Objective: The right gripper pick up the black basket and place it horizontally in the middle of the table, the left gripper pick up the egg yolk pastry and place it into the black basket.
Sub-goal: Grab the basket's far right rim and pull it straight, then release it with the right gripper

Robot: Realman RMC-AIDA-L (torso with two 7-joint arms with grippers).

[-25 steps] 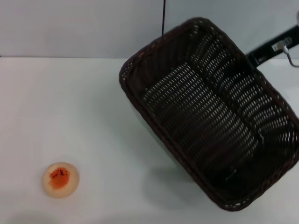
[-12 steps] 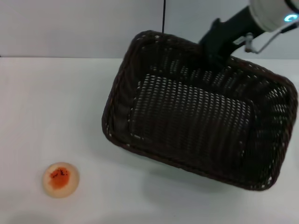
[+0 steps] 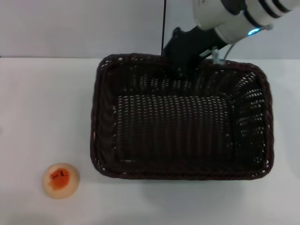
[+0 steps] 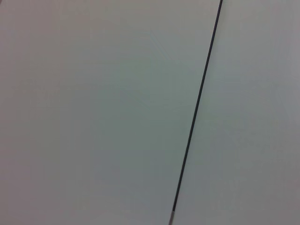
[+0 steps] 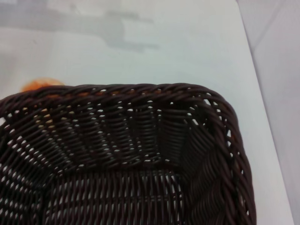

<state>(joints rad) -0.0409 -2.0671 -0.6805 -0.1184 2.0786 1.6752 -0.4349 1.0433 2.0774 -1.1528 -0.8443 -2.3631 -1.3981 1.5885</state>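
Mid-bench, black basket (image 3: pixel 180 124) sits horizontal, right pincer (image 3: pixel 182 71) clamping its far rim. Egg yolk pastry (image 3: pixel 60 180) lies outside, front-left; left pincer open. Release and pastry step remain.

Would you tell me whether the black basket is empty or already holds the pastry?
Empty: the black basket shows only bare weave inside, while the egg yolk pastry sits outside on the table, near its front-left corner.
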